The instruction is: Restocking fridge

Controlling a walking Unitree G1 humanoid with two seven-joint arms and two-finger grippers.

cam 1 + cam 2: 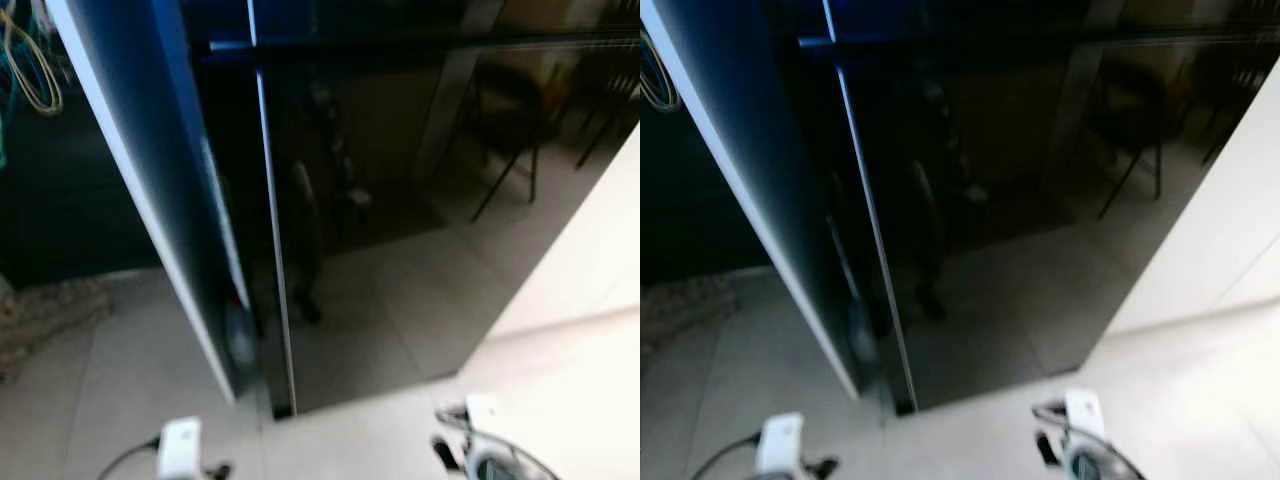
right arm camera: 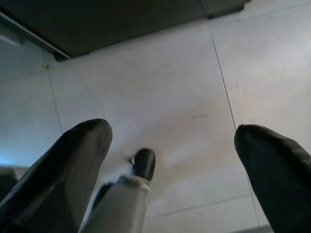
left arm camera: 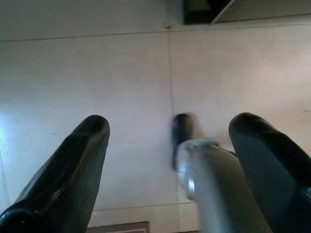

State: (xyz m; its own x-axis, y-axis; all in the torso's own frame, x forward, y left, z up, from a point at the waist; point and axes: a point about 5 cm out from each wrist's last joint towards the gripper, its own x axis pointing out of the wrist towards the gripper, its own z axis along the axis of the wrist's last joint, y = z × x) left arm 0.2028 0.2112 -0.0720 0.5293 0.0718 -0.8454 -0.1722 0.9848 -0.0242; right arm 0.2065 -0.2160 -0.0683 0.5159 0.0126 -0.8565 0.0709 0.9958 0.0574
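Tall glossy black fridge [image 1: 400, 200] stands upright directly ahead, doors shut. Left gripper [image 3: 170, 160] and right gripper [image 2: 172, 165] hang low over the pale tiled floor [image 2: 146, 77], fingers spread wide, empty; right arm slightly nearer.

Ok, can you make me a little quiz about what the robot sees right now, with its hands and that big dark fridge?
1. True or false: the left hand holds a bottle.
2. What lies under both hands: A) carpet B) pale floor tiles C) grass?
3. What colour is the shiny fridge front?

Key:
1. False. Its fingers are apart, with nothing between.
2. B. The right hand is open over the tiles too.
3. Black, mirroring the room.
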